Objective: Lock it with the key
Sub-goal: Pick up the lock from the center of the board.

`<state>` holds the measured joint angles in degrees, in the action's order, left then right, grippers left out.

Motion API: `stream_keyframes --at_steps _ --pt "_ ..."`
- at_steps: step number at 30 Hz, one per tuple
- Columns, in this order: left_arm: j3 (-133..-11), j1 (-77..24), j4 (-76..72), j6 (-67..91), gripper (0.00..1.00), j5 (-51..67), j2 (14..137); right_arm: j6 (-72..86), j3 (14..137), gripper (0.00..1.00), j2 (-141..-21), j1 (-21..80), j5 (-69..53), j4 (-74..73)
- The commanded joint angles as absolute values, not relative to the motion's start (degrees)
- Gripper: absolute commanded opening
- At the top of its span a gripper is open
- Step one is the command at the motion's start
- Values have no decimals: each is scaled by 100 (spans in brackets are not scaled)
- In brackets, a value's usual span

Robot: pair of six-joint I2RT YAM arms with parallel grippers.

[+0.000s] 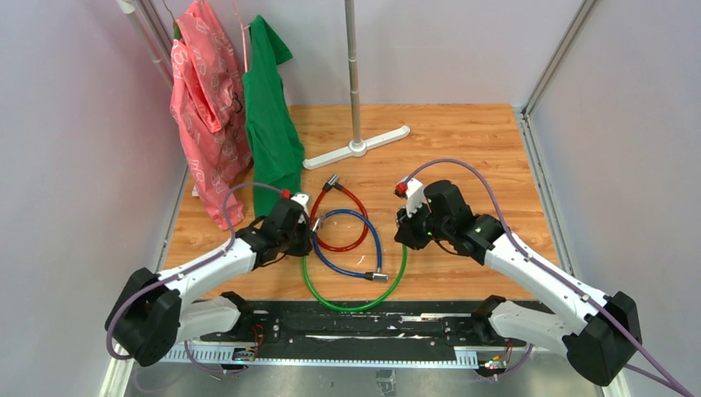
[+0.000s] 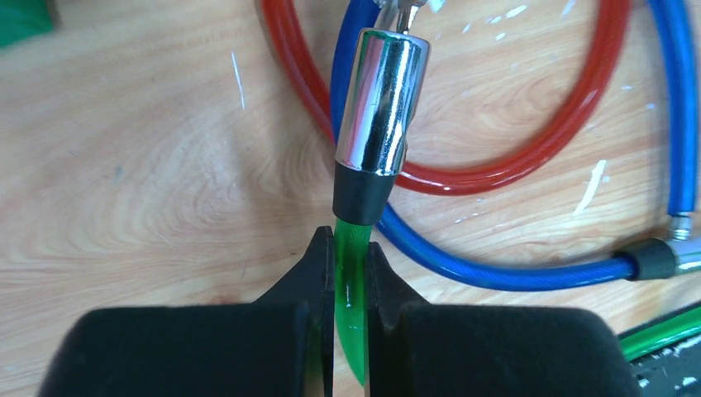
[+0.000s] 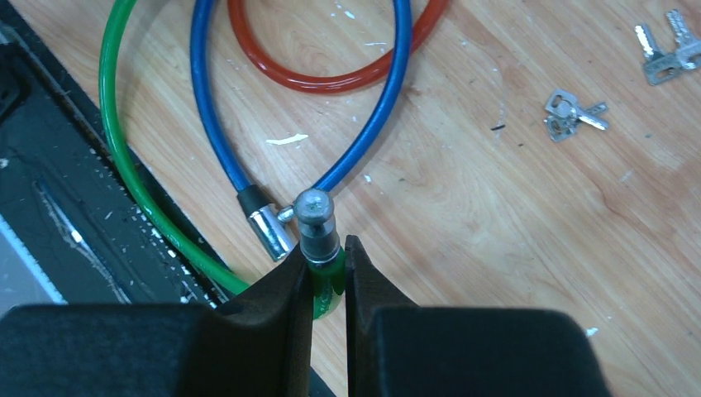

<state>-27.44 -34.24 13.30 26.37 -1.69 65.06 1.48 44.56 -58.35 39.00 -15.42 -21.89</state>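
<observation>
On open wood (image 3: 463,215) near blue cable (image 3: 374,132): keys (image 3: 570,112).

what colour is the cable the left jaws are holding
The cable is green, clearest in the left wrist view.

Even, diffuse light from above keeps the top view bright and sharp, with only faint, soft shadows on the wooden table (image 1: 463,141). In the left wrist view white glare streaks the chrome lock barrel (image 2: 382,99) and the green cable (image 2: 351,273) glows. Both wrist views render the near black fingers (image 2: 306,281) softly blurred and nearly featureless.
</observation>
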Motion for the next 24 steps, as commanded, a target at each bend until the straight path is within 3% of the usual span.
stream_keyframes --at_steps 1,7,15,24 --pt "-3736 -3409 2225 1856 0 -278 5961 87 4688 0 -5694 3975 -2144 -2006" --pt "-4749 -3434 2685 -174 0 560 5642 34 4445 0 -5662 4629 -1999 -582" --pt "-5135 -4218 1767 -2941 0 -1212 5494 -402 3857 0 -6241 5080 -1467 1664" --pt "-5102 -4472 1013 -3841 0 -1008 5426 -1262 4149 0 -7094 5081 -860 2272"
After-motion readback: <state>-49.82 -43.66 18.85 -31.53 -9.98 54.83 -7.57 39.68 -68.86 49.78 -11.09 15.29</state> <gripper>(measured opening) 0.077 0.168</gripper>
